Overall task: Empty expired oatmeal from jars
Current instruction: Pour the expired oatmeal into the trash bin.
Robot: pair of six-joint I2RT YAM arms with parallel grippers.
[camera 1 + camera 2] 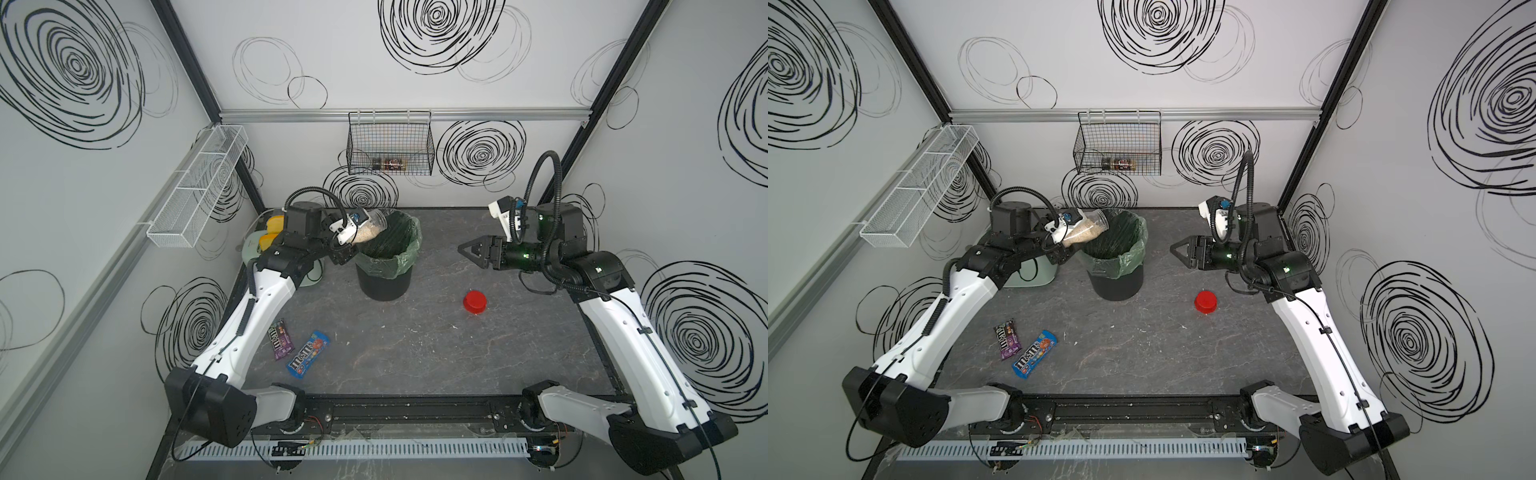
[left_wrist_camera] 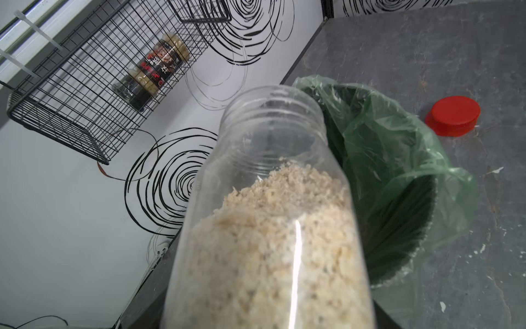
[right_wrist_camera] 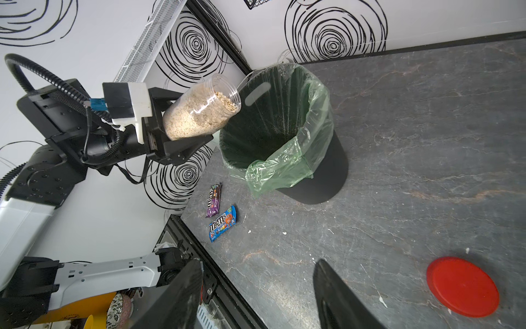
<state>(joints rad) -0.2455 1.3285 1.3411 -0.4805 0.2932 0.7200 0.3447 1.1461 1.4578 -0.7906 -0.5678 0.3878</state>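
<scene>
Writing: "m&m's" on the blue packet; the purple packet just beside it carries the same name.
Left gripper: clamped on the lidless jar, which is tilted with its mouth over the rim of the green-lined bin; the oatmeal lies inside the jar.
Right gripper: jaws apart, empty, above the table.
Red lid: flat on the table, apart from the bin.
Surface: dark grey veined tabletop, pale crumbs scattered; white walls with black swirls.

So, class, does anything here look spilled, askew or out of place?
Pale flakes lie scattered on the grey stone-look tabletop, like spilled crumbs. The green plastic bin liner sags unevenly down one side of the black round bin. The round red screw lid lies loose there.
</scene>
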